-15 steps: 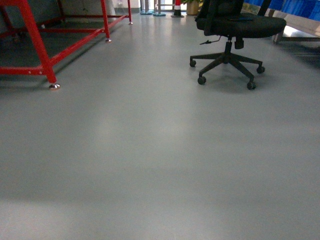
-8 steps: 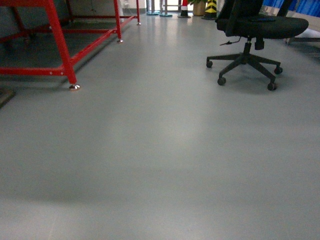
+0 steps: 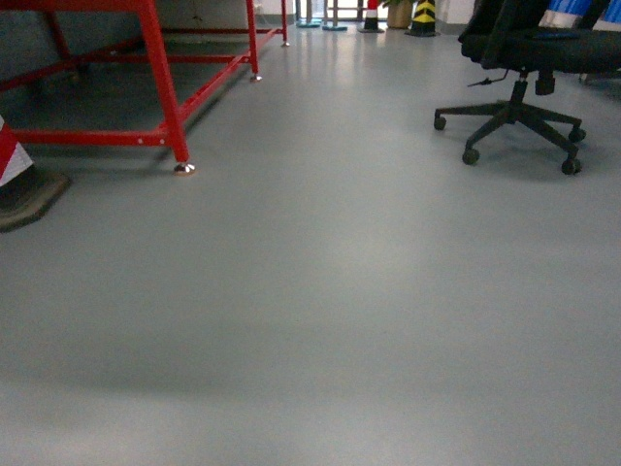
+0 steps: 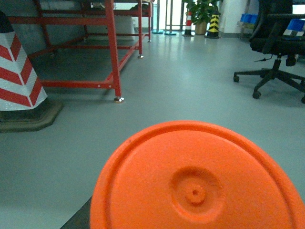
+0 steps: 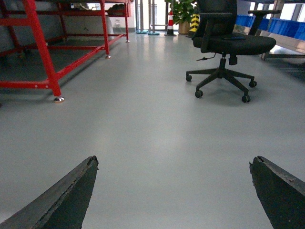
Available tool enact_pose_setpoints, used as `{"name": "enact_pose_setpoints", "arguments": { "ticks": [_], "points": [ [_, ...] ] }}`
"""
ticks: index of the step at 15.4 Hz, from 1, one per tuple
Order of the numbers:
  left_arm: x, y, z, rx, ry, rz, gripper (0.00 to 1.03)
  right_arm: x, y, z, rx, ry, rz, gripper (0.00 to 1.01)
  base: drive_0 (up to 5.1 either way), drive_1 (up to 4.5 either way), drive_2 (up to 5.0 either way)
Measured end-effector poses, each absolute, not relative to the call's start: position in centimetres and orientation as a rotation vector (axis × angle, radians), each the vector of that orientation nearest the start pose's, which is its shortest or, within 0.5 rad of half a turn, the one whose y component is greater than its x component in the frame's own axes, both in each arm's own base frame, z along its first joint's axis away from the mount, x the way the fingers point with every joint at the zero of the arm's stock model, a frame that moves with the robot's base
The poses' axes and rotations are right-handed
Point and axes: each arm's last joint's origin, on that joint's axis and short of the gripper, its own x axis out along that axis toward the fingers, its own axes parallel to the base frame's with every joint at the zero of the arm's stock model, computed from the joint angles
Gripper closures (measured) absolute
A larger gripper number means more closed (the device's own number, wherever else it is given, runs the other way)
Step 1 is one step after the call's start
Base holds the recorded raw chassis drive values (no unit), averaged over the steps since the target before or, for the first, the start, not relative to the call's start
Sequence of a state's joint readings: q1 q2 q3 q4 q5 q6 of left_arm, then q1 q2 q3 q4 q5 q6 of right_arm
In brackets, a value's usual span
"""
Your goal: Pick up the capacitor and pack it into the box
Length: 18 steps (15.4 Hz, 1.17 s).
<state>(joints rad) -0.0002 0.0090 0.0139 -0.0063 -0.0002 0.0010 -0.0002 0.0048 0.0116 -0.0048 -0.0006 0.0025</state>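
- In the head view the scene has slid rightward since the earlier frames: the red metal frame [image 3: 165,87] sits nearer the middle, its foot now well in from the left edge.
- A red-and-white striped cone [image 3: 10,155] on a dark base has newly come into the head view at the left edge; half a second ago only a corner of the base showed.
- The black office chair [image 3: 519,73] has shifted toward the right edge and is now partly cut off there.
- A yellow-and-black striped post [image 3: 424,15] at the far top is further into view than before.
- Grey floor [image 3: 320,311] fills most of the head view, as before.
- The left gripper: its wrist view is largely covered by an orange round disc [image 4: 195,181] with a small dimple at its centre, close to the lens; the jaws themselves are hidden and I cannot tell how they stand.
- The right gripper [image 5: 174,191]: its two dark fingers [image 5: 66,195] sit at opposite lower corners, jaws spread wide with only bare floor between them.
- The box appears in none of the three views.
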Motion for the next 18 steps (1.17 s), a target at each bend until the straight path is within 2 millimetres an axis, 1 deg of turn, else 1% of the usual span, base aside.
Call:
{"name": "enact_pose_setpoints", "arguments": {
  "ticks": [18],
  "points": [
    [9.74,0.00,16.71,0.001,0.000,0.000,0.60,9.73,0.00,16.69,0.002,-0.005,0.000,0.03,-5.1,2.37,2.4]
  ]
}}
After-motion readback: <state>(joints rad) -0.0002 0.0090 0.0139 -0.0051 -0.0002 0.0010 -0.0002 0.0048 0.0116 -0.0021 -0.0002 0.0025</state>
